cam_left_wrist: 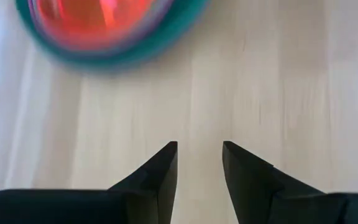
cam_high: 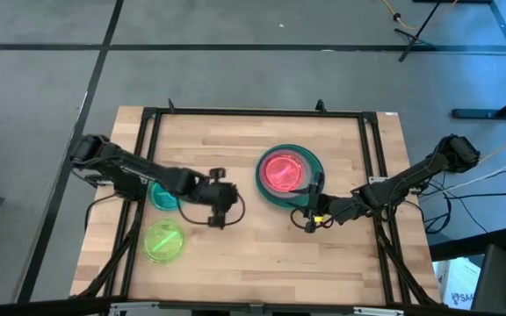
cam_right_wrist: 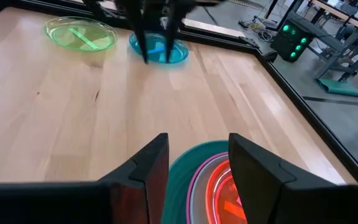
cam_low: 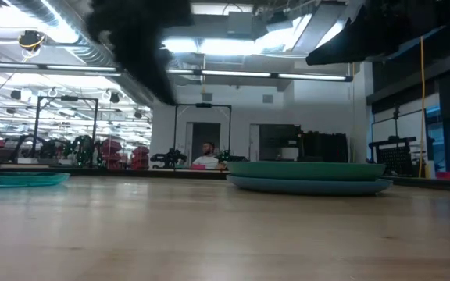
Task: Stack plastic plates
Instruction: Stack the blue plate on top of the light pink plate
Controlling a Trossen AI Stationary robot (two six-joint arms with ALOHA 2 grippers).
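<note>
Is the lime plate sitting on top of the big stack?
No, the lime plate lies alone on the table, far left of the stack.

One camera hangs high and looks straight down on the whole light wooden table (cam_high: 262, 241). One sits low at the table top and looks level across it into the room. One rides on each arm's wrist, close to the wood, looking past two dark fingers. All four see the round stack of plastic plates, but the low one does not show the red one on top (cam_high: 288, 174) (cam_low: 307, 176) (cam_left_wrist: 104, 28) (cam_right_wrist: 219, 186).
</note>
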